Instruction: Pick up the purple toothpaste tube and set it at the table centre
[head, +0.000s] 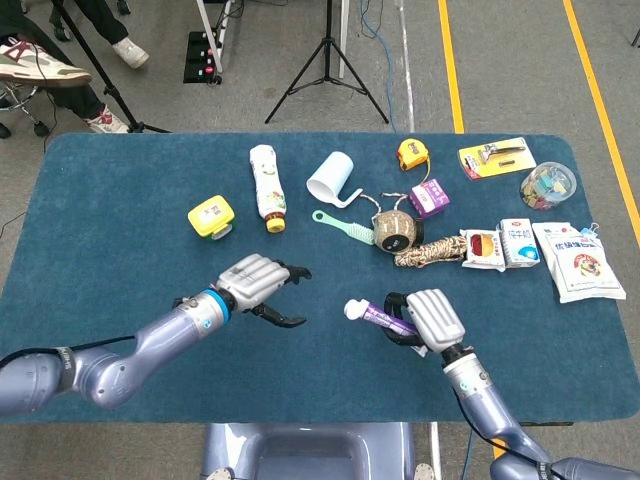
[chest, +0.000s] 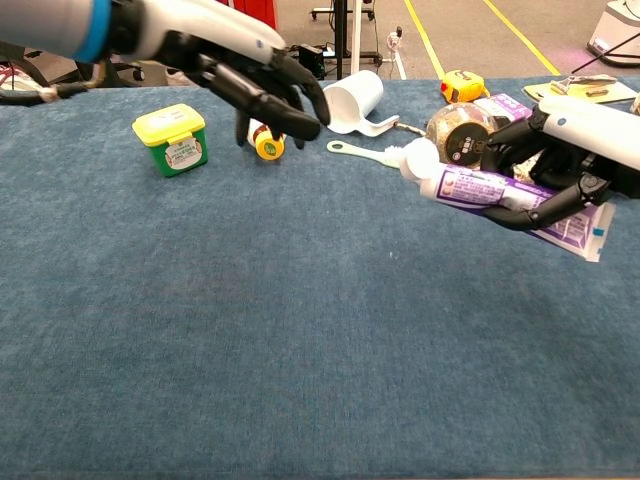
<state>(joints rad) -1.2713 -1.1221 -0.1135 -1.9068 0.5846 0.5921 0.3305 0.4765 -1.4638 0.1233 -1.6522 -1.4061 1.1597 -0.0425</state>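
Your right hand (head: 428, 318) has its fingers clamped on the toothpaste tube (chest: 500, 194), cap pointing to 9 o'clock; your left hand (head: 256, 284) hovers over the tabletop (head: 120, 200), fingers apart.

Print shows on the purple toothpaste tube (chest: 500, 195) and packets (head: 578, 260), none legible.

Head view: high, looking down. Chest view: low, close, forward.

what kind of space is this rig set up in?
Probably a lab or data-collection studio, not a home: yellow floor tape, a tripod behind the table, and assorted props such as a tape measure and a cup.
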